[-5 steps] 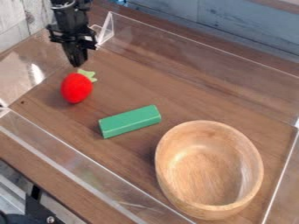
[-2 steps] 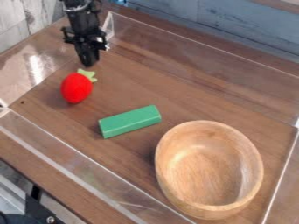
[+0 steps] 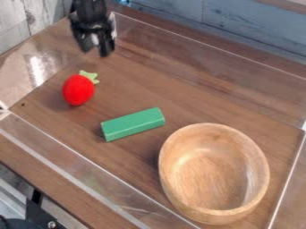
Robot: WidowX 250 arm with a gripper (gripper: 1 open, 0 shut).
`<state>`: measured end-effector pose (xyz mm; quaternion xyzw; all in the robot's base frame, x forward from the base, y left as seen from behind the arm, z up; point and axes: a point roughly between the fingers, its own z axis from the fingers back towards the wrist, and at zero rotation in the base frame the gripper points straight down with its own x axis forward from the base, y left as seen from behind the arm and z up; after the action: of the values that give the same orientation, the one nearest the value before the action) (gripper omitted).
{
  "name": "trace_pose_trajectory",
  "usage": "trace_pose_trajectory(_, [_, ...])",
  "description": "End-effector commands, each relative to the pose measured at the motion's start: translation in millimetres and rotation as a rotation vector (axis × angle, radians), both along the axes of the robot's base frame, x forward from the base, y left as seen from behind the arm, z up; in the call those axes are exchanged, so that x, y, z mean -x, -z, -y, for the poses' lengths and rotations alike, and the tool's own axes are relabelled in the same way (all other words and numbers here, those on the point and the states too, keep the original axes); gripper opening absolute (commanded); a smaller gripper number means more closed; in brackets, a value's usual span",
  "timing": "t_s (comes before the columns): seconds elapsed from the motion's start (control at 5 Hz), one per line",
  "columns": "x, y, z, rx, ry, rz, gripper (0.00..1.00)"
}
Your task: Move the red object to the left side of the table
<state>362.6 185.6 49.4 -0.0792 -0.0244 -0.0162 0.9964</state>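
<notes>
Red toy on left of table, apart from gripper.

I see the red strawberry toy left of the green block; my blurred gripper is beyond it, finger spread unreadable.

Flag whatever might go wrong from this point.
The red strawberry-like toy is rounded, so a nudge could set it rolling, perhaps toward the green block close by. The gripper is blurred and near the leafy stem, so a careless sweep might bump the toy out of place. The clear wall along the near edge could get knocked if the arm swings low there.
</notes>
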Motion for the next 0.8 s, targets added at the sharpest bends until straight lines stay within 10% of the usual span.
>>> trace_pose_trajectory(0.0, [-5.3, -38.5, 13.6, -0.015, -0.007, 0.095, 1.0])
trace_pose_trajectory(0.6, [-3.5, -66.8, 62.2, 0.001, 0.113, 0.099, 1.0])
